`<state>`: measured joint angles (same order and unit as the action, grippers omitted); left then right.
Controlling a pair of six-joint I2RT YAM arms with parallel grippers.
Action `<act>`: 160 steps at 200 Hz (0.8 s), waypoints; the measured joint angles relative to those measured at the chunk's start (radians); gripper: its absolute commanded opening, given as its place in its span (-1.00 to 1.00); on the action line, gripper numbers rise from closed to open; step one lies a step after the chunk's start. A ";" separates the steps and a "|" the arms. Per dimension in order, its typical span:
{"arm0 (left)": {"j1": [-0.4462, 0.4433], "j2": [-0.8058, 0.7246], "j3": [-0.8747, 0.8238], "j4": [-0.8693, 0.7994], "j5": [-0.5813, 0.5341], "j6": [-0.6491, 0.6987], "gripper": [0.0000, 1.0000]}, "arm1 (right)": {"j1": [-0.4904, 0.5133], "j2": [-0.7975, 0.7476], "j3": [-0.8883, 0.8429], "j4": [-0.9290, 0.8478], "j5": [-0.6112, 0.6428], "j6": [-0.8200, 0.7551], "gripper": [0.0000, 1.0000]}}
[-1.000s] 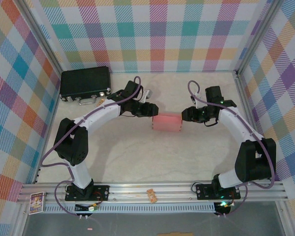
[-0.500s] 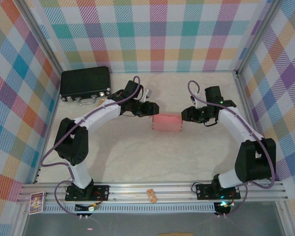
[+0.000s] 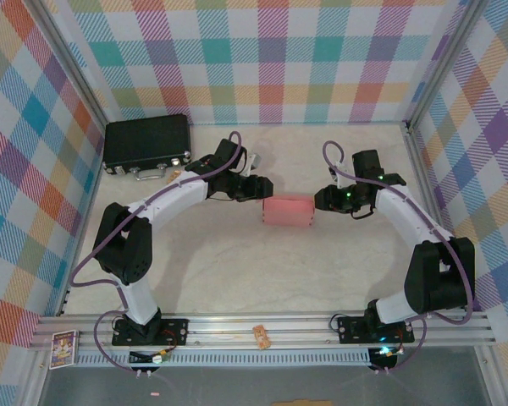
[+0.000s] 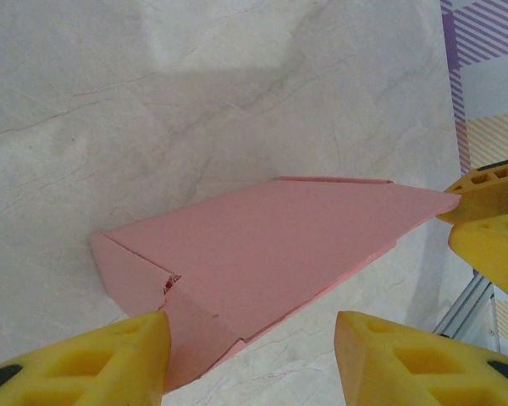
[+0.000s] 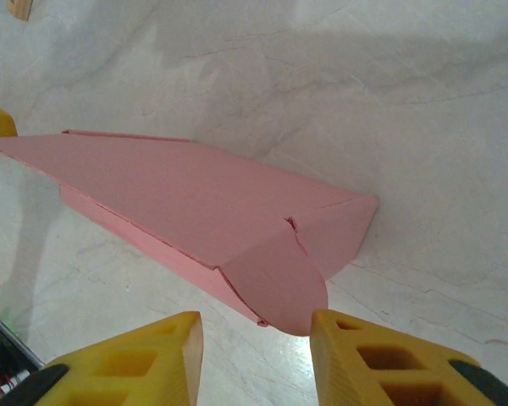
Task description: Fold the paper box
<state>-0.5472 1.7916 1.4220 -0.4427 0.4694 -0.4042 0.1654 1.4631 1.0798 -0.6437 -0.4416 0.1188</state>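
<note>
Overhead, the box (image 3: 286,211) lies mid-surface (image 3: 237,271), end-on between my left gripper (image 3: 265,189) and right gripper (image 3: 323,200). Up close, my wrist views add that both stand spread: the left flanks a creased end flap (image 4: 144,283), the right brackets a rounded flap (image 5: 275,292).

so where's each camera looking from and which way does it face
top external: above and behind the arm bases, looking down at the pale marble-look table; both arms show, left gripper and right gripper flanking the salmon-pink card box.
left wrist: on the left arm, facing along the box toward the right gripper; own yellow fingers at the bottom.
right wrist: mirrored, facing the left gripper; own yellow fingers at the bottom.
shared: both wrist views show the box from opposite ends, the other gripper beyond it.
</note>
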 measured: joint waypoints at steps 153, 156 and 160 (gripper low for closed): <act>-0.002 0.001 0.000 -0.011 0.001 0.004 0.08 | 0.019 0.031 -0.001 0.039 0.063 0.002 -0.67; -0.002 0.001 0.000 -0.011 0.001 0.004 0.08 | 0.019 0.031 -0.001 0.039 0.064 -0.002 -0.70; -0.002 0.001 0.000 -0.012 0.002 0.004 0.08 | 0.019 0.031 -0.001 0.040 0.065 0.002 -0.73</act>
<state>-0.5491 1.7927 1.4220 -0.4545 0.4709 -0.4004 0.1848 1.4940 1.0790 -0.6041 -0.3767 0.1204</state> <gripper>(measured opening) 0.539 0.179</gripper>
